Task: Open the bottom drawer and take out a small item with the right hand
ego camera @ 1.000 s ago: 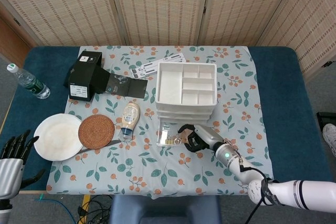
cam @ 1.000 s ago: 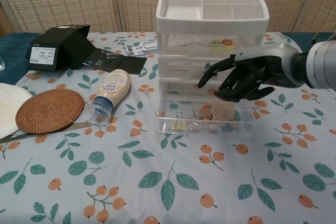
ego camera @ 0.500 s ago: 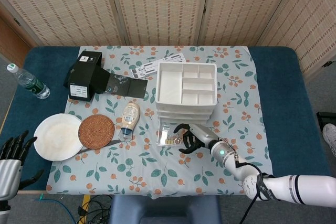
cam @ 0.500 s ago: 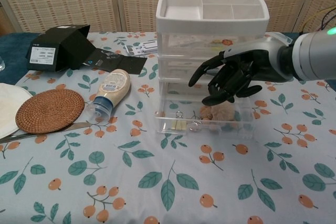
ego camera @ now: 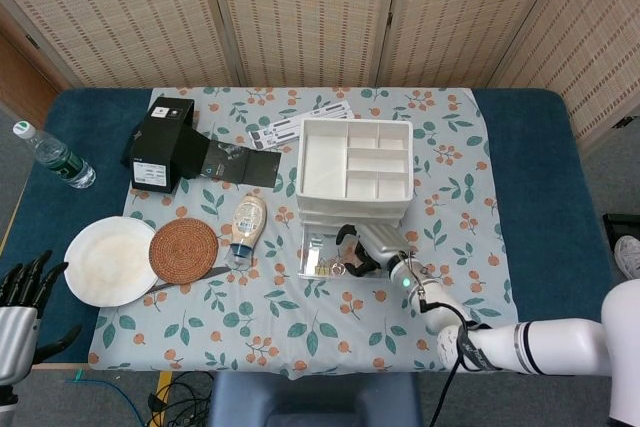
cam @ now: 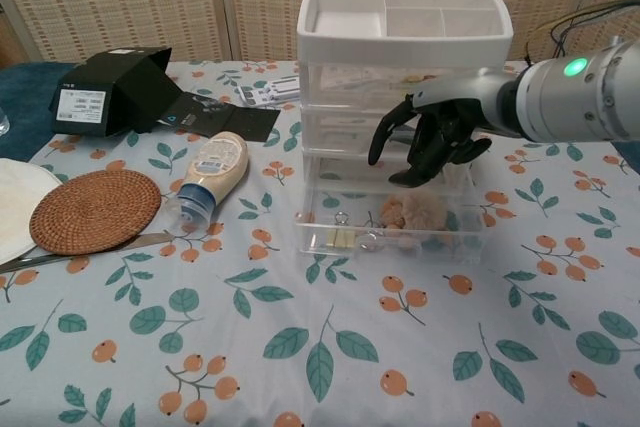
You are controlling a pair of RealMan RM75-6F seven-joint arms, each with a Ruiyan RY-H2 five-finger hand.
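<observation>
- Chest view showed the bottom drawer [cam: 385, 237] pulled out from the white drawer unit [cam: 405, 47] — small items [cam: 418, 214] lay inside: a tan lump, a pale block and metal clips.
- Right hand [cam: 430, 137] hung just above the open drawer, fingers spread and bent downward, holding nothing.
- Head view put that hand [ego camera: 362, 249] at 6 o'clock of the unit, over the drawer [ego camera: 325, 257].
- Left hand [ego camera: 22, 292] hung over the bench's near-left corner at 8 o'clock — fingers apart, empty.
- A sauce bottle [cam: 205, 179] lay on its side at 9 o'clock of the drawer, beside a woven coaster [cam: 95, 210].
</observation>
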